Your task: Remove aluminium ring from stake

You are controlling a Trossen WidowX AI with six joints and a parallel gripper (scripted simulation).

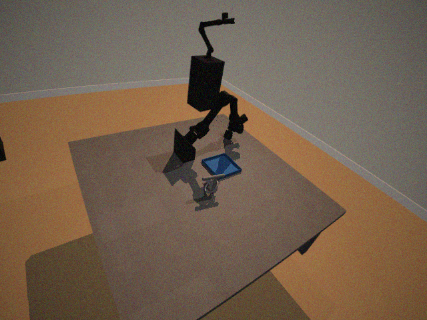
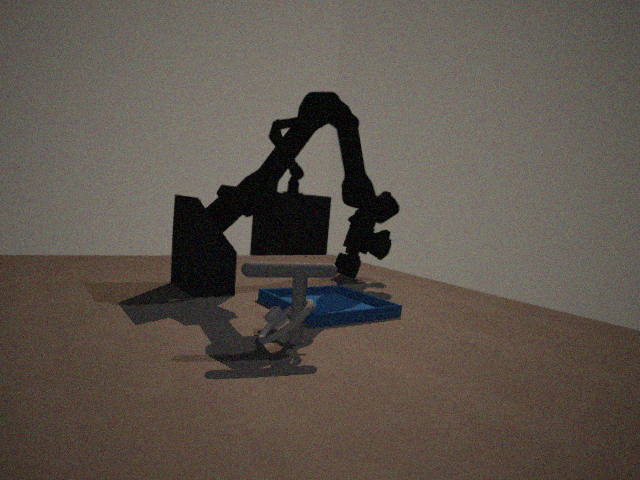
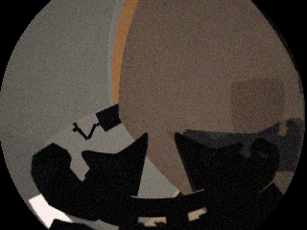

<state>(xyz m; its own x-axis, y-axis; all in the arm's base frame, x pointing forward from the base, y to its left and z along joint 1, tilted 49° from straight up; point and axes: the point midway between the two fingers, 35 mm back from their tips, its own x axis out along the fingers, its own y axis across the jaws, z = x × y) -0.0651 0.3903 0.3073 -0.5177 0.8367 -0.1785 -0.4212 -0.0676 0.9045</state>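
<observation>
The steel stake stands on the table, its post [image 2: 299, 290] upright under a horizontal cross-bar [image 1: 213, 177] [image 2: 281, 269]. The aluminium ring [image 1: 205, 189] [image 2: 302, 319] is around the post below the cross-bar, tilted. Its tab is hard to make out. The blue tray [image 1: 233, 173] [image 2: 361, 314] lies behind the stake, with nothing in it but shadow and light. My gripper [image 1: 227, 135] [image 2: 347, 266] [image 3: 161, 136] points down beyond the tray's far side, low over the table and away from the ring. Its fingers are part-way open with nothing between them. Ring, stake and tray are not visible in the wrist view.
The arm's black base [image 1: 184, 149] [image 2: 202, 253] stands on the table left of the tray. A large black box [image 1: 205, 83] [image 2: 290, 224] [image 3: 109, 116] stands behind the arm, with a thin black arm [image 1: 205, 37] on top. The table's right edge runs beyond the tray.
</observation>
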